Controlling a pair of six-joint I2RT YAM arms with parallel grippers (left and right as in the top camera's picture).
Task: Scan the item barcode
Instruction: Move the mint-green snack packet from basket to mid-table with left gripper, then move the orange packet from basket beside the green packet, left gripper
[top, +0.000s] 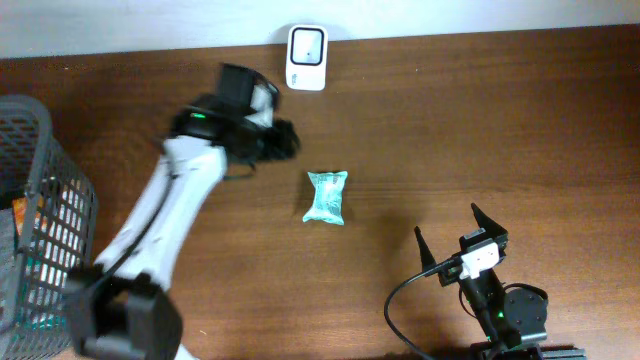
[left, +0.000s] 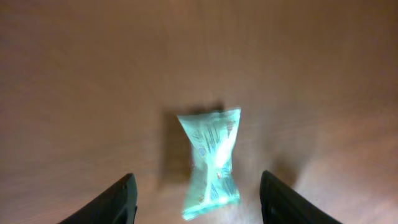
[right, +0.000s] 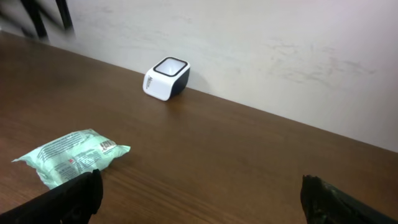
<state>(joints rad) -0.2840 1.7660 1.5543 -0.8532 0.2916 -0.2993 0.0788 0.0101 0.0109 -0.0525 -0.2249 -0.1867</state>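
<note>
The packet (top: 326, 197) lies flat on the table (top: 520, 130), well short of the scanner (top: 306, 43) and slightly to its right in the overhead view. Its long axis runs nearly straight toward the scanner, one crimped end facing it. The printed side is up; no barcode is legible.

The left gripper (top: 283, 140) hovers between scanner and packet, jaws apart and empty, apparently clear of the item. The right gripper (top: 447, 222) waits far from the scanner, jaws wide, holding nothing.
</note>
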